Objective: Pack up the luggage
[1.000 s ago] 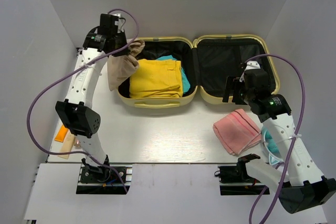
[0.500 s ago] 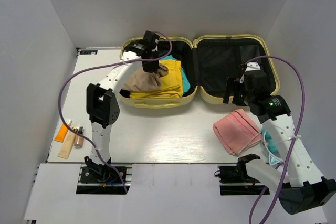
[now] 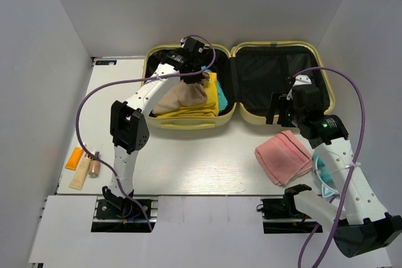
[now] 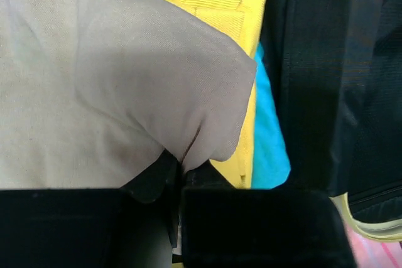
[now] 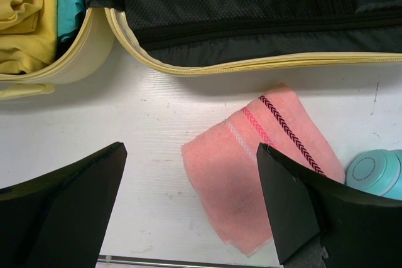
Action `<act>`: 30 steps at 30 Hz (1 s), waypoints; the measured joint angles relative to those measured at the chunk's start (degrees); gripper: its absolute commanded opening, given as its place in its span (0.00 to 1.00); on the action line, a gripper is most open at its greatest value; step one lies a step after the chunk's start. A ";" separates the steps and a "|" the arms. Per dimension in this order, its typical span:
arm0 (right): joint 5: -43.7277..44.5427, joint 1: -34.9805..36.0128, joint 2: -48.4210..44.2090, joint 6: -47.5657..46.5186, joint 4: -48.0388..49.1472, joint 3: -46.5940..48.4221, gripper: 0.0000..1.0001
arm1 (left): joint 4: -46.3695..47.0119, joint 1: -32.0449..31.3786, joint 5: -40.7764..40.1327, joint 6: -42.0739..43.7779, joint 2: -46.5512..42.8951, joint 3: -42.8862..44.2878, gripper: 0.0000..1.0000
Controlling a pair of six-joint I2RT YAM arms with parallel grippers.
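Observation:
The pale yellow luggage [image 3: 188, 125] lies open at the back of the table, black-lined lid [image 3: 264, 83] to the right. Its left half holds a folded yellow garment [image 3: 210, 95] over a teal one [image 3: 221, 95]. My left gripper [image 3: 190, 78] is shut on a beige garment [image 3: 179, 97] and holds it over the yellow one, inside the left half; the left wrist view shows the beige cloth [image 4: 113, 73] pinched between the jaws. My right gripper [image 3: 281, 112] is open and empty above the table, in front of the lid, over a pink towel [image 3: 284, 155], also seen in the right wrist view [image 5: 264, 167].
A teal round container [image 3: 323, 177] lies at the right edge beside the towel, also in the right wrist view [image 5: 377, 174]. An orange tube [image 3: 73, 157], a cream tube [image 3: 80, 174] and a small bottle [image 3: 94, 166] lie at the table's left front.
My left gripper has carried the beige garment from outside the luggage's left edge rightward into the left half, over the yellow garment. The right arm has not moved.

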 measured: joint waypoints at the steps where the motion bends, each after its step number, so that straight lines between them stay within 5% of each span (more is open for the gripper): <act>1: -0.17 0.00 0.04 0.00 0.00 0.00 0.90 | 0.26 -0.15 -0.09 -0.20 0.00 0.00 0.24; 2: -0.44 0.00 0.11 0.00 0.00 0.00 0.90 | 0.33 -0.31 -0.04 -0.24 0.00 -0.02 0.63; 3: -0.63 -0.02 0.15 -0.02 0.02 0.00 0.90 | 0.24 -0.48 0.17 -0.37 0.00 -0.02 0.82; 5: -1.18 -0.02 0.59 -0.02 0.07 0.00 0.90 | 0.33 -0.83 1.22 -0.39 0.00 -0.02 0.99; 14: -9.09 -0.02 15.28 2.56 1.77 7.34 0.90 | 0.00 -1.66 1.36 1.57 -8.98 -15.54 0.99; 21: -22.29 0.17 37.42 7.87 7.67 27.04 0.82 | 1.46 0.00 0.66 4.50 -21.75 -22.80 0.79; 30: -27.41 2.80 64.39 13.53 12.04 52.61 0.80 | 5.84 0.63 7.96 10.58 -13.35 -23.21 0.67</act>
